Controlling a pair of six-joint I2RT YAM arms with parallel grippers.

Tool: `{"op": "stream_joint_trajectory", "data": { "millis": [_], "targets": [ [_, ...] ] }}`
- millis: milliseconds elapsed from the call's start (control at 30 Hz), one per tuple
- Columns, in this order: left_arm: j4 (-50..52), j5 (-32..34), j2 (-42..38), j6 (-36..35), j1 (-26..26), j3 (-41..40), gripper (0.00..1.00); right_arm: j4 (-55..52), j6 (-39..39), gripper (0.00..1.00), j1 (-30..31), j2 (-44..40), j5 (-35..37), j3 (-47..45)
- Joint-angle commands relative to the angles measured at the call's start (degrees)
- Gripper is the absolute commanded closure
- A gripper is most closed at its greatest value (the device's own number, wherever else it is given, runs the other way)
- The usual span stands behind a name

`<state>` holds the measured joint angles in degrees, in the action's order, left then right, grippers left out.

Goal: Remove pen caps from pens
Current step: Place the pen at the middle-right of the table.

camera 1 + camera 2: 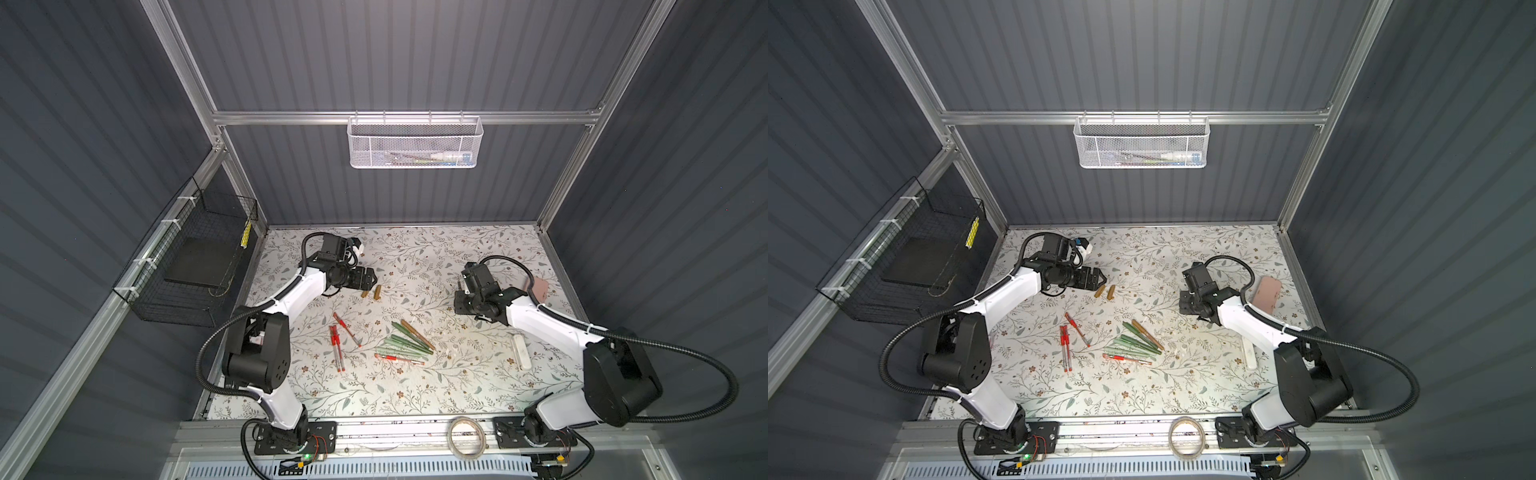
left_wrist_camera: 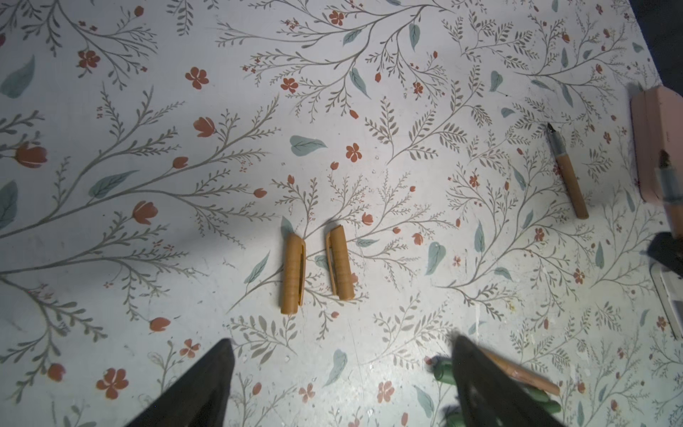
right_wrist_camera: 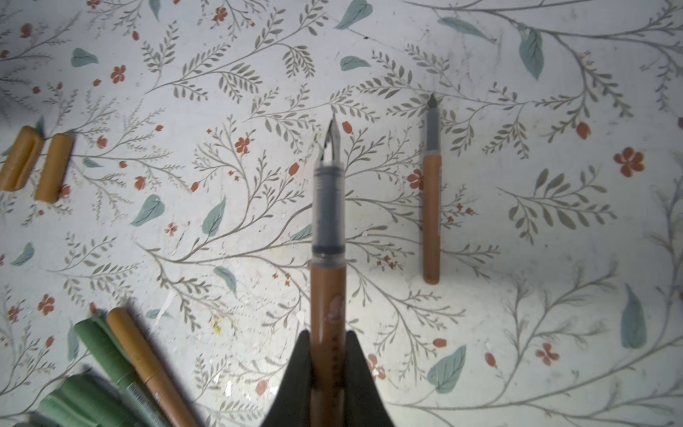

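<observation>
- Left gripper: hangs low over the floral table, jaws spread wide, clasps nothing.
- Just ahead of its fingertips: one gold-brown cap and a second cap, flat on the table, side by side, close but not touching, both off their pens.
- Right gripper: clamps the barrel of an uncapped gold-brown pen, nib bare and pointing out ahead of the fingers.
- Beside that pen, flat on the table and apart from it: another bare gold-brown pen, roughly parallel, dark tip the same way.
- Mid-table in both top views: a fan of green pens with a third gold-brown pen lying against it.
- Toward the left arm from that fan: red-banded pens, three close together, a fourth by the green ones.
- Near the right arm: white flat bar and pink case, well apart from the pens.
</observation>
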<state>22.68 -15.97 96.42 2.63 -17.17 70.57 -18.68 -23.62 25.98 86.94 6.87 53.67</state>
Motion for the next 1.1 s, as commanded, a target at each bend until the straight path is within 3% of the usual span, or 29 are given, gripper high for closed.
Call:
{"op": "stream_joint_trajectory", "data": {
  "millis": [0,100,667,1067],
  "targets": [
    [-3.27,-2.22,-2.42,-2.07,0.61,-2.60,0.00,-1.95,2.78,1.00,-1.71,4.27,0.33,3.08],
    [-4.52,-6.27,-2.99,-0.87,1.98,-3.14,0.00,-1.09,2.47,1.00,-3.00,7.84,-0.47,4.33],
    [-4.44,-8.93,-4.14,3.00,6.36,-2.34,0.00,-1.19,0.42,1.00,-5.43,19.83,-0.86,10.97],
    [-4.07,-9.02,-3.62,3.12,7.13,-1.58,0.00,-2.31,1.12,0.87,-5.41,20.85,1.60,11.18]
  ]
}}
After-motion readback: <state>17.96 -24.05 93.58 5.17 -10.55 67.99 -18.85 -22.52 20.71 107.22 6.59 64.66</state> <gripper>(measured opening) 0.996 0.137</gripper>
